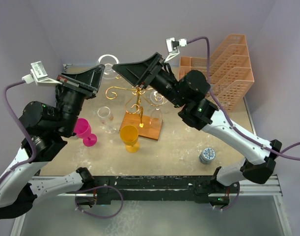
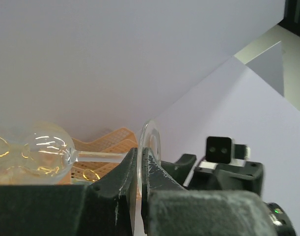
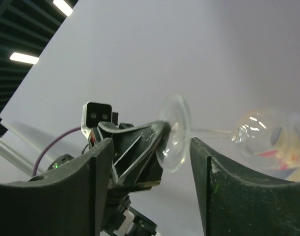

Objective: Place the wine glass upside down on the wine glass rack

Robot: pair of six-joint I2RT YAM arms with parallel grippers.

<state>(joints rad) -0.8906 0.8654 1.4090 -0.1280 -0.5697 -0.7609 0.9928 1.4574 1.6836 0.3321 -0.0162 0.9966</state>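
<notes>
Left end effector (image 2: 140, 158) is clamped on the foot of the clear wine glass (image 2: 47, 156), held upside down in the air. Right end effector (image 3: 150, 147) has its fingers apart, either side of that foot. Below both, the wine glass rack (image 1: 138, 105) stands on the counter (image 1: 179, 147).

Table (image 1: 184, 147) with wine glass rack (image 1: 149, 129), tin (image 1: 207, 155)

— Where's the wine glass rack (image 1: 139, 109)?
— I see it mid-desk (image 1: 179, 147). 1 goblet (image 1: 129, 137) just before it, wine glass (image 2: 46, 152) behind left, tray stack (image 1: 233, 69) behind right, tin (image 1: 207, 155) front right.
</notes>
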